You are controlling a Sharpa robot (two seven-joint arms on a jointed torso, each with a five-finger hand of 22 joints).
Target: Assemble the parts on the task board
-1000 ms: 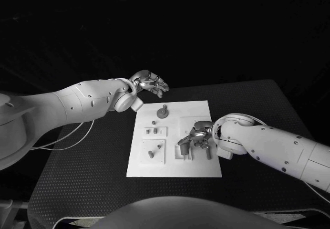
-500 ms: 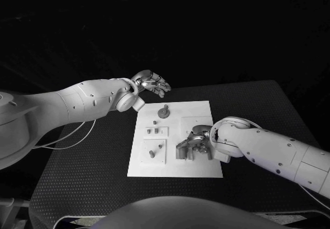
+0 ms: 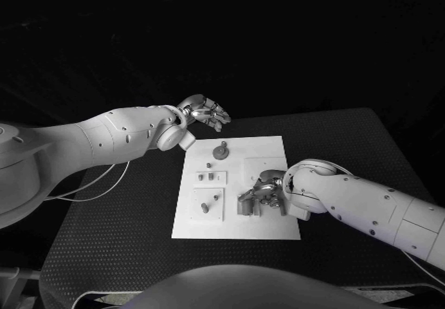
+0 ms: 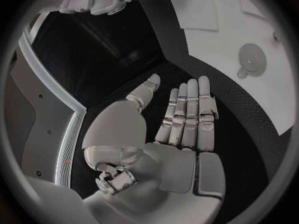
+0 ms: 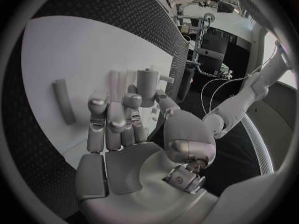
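Task board (image 3: pixel 237 228) lies flat in the middle of the black bench (image 3: pixel 121 257), long side running away from the robot. Left hand (image 3: pixel 206 112) hovers above the bench just beyond the board's far left corner, released, fingers straight and side by side, nothing in it. Right hand (image 3: pixel 262 194) is down on the board's right half, fingers curled around an upright grey part (image 5: pixel 147 86); cannot tell whether it actually grips it. A loose cylindrical part (image 5: pixel 62 108) lies flat on the board near that hand. Round disc part (image 3: pixel 220 152) sits at the board's far end; smaller parts (image 3: pixel 209 176) near the left middle
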